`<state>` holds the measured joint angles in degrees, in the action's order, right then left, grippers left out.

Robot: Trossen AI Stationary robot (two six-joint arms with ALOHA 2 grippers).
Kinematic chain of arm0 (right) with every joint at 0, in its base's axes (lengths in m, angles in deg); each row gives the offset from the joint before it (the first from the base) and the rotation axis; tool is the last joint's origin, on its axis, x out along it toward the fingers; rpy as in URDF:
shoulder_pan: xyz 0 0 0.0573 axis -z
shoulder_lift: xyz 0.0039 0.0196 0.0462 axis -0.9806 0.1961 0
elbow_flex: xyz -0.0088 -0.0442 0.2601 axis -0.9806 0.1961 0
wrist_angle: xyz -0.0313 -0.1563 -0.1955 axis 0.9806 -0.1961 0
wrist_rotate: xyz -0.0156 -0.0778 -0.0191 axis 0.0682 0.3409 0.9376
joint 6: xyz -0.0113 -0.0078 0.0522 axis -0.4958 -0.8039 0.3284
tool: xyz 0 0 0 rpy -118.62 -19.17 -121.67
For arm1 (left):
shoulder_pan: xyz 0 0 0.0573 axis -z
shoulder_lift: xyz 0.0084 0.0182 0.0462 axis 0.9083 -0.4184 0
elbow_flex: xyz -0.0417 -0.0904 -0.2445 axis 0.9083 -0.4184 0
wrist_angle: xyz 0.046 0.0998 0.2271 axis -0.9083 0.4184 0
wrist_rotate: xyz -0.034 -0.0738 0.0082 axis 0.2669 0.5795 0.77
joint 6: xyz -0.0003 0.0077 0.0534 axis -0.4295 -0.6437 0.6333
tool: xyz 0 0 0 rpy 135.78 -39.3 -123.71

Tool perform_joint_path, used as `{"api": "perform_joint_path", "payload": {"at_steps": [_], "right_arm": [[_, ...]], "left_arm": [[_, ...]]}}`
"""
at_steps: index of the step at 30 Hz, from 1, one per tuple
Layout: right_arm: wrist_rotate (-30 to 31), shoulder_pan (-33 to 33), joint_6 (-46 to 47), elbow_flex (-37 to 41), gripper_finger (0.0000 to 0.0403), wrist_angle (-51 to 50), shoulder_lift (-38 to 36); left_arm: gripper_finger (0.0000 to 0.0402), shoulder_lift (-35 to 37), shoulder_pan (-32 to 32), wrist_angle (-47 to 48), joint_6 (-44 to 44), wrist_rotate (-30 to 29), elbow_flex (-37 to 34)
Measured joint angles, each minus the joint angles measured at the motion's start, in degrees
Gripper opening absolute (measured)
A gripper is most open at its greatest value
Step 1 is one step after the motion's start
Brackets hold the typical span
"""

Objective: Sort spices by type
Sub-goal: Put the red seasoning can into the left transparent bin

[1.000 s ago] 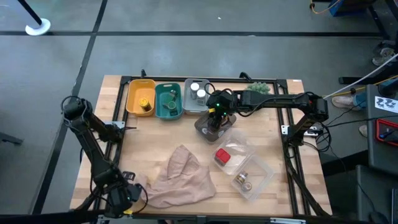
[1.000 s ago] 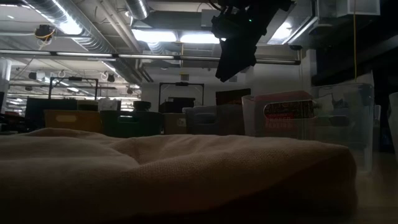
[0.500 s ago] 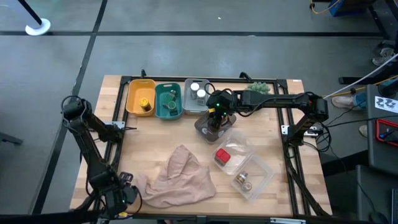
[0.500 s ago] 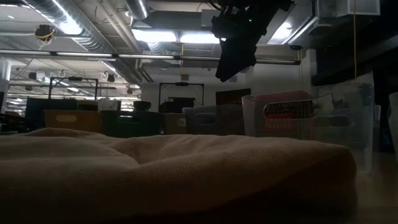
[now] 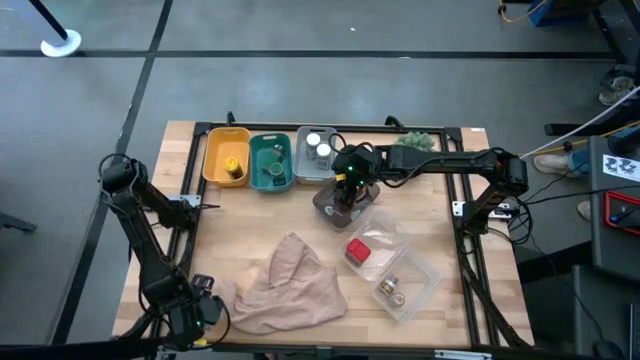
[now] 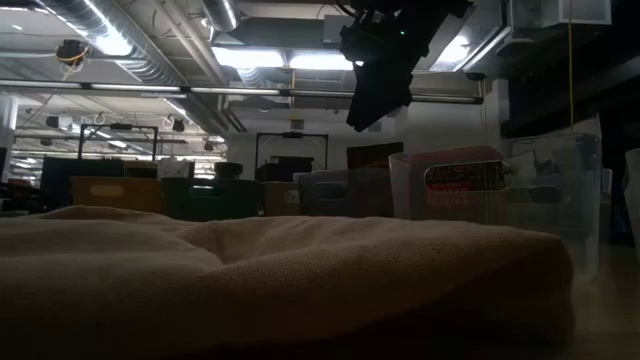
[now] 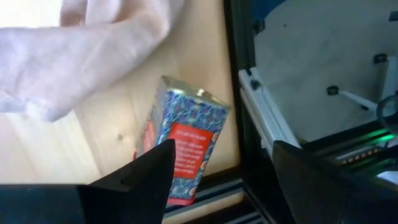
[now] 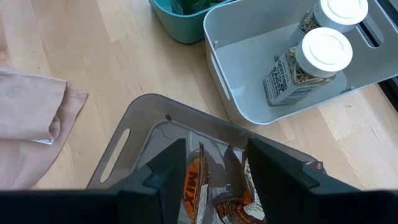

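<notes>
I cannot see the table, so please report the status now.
Left claw open above patterned spice box at table's front edge. Right claw over grey bin of orange sachets. Beige cloth beside box.

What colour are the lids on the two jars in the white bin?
White, on both jars; clearest in the right wrist view.

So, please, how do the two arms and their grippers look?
Both arms are dark, jointed tubes. The left gripper has broad, flat black fingers. The right gripper has similar black fingers, and a small green light glows on its wrist. Thin dark cables run beside the arm bases.
</notes>
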<state>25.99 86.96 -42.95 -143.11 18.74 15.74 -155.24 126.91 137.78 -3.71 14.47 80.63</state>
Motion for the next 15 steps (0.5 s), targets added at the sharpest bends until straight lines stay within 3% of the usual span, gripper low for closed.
{"api": "perform_joint_path", "payload": {"at_steps": [15], "right_arm": [[0.0,0.0,0.0,0.0,0.0172,0.0,0.0]], "left_arm": [[0.0253,-3.8,0.3,6.7,1.3,0.0,0.0]]}}
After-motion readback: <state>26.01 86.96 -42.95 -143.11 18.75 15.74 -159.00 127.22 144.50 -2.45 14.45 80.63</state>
